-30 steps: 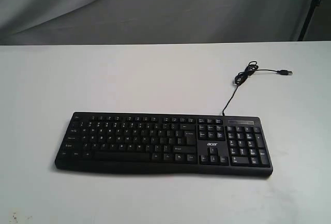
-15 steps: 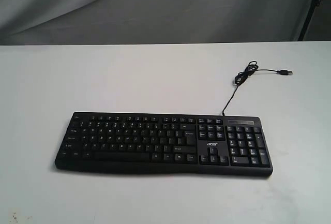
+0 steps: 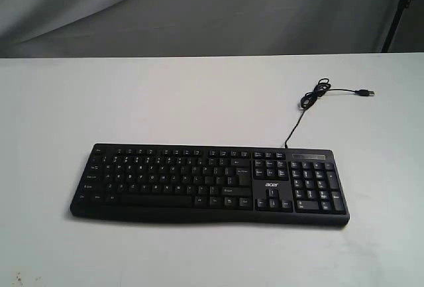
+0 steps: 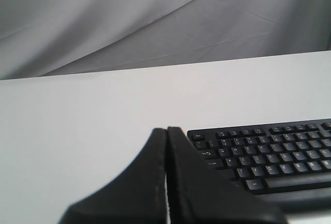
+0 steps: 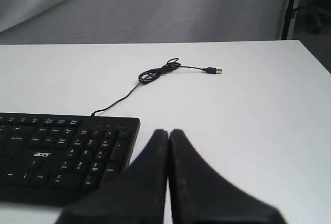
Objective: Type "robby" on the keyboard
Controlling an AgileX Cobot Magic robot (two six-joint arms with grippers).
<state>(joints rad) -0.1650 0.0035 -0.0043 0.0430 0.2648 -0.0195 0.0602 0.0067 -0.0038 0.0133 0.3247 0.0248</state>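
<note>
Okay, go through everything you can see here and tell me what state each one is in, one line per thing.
keyboard: lying flat on the table, keys facing up, nothing touching it.
USB cable: loosely looped, its plug lying free on the table, not connected.
left gripper: shut, holding nothing, off the keys.
right gripper: shut, holding nothing, off the keys.

White table (image 3: 199, 95): keyboard (image 3: 199, 182), cable (image 3: 309, 99)
</note>
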